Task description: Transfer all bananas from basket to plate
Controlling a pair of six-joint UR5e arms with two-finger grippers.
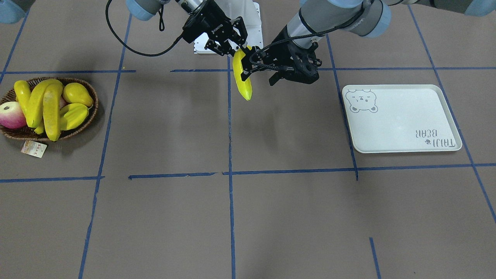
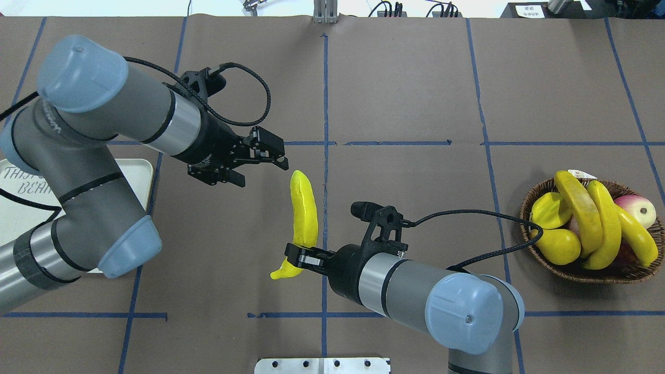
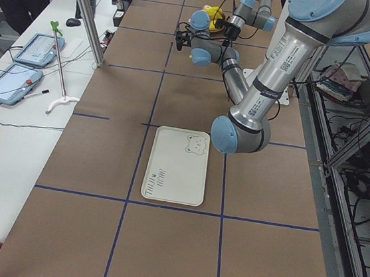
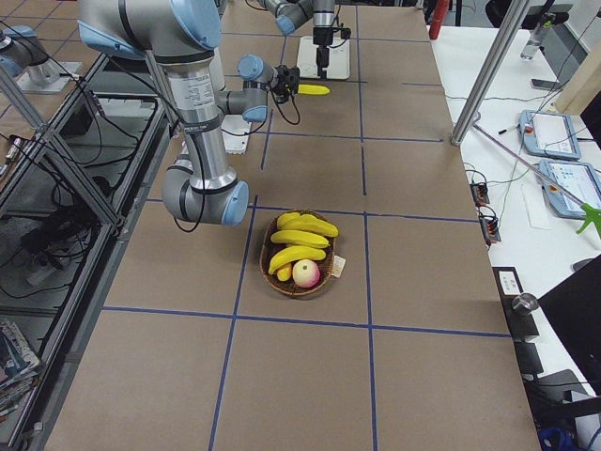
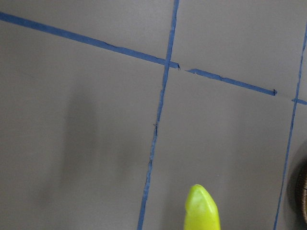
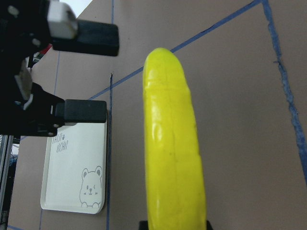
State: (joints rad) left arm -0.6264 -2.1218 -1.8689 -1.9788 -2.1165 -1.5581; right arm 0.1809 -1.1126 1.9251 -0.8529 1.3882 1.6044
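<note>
Handing a banana (image 2: pixel 305 208) across in mid-air, from basket side to plate side.

Overhead: the right gripper (image 2: pixel 303 258) clamps the banana's near end. The left gripper (image 2: pixel 262 174), spread wide and empty, sits just beside the free tip at 9 o'clock. Three bananas (image 2: pixel 605 228) lie in the basket (image 2: pixel 597 274) at 3 o'clock. Front: the plate (image 1: pixel 403 124) is bare. Right wrist: the skin is glossy, smooth and yellow. Next, I judge, the left jaws must close around the tip.

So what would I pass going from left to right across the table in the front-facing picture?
wicker basket → banana held up in the air → bear-print plate
</note>
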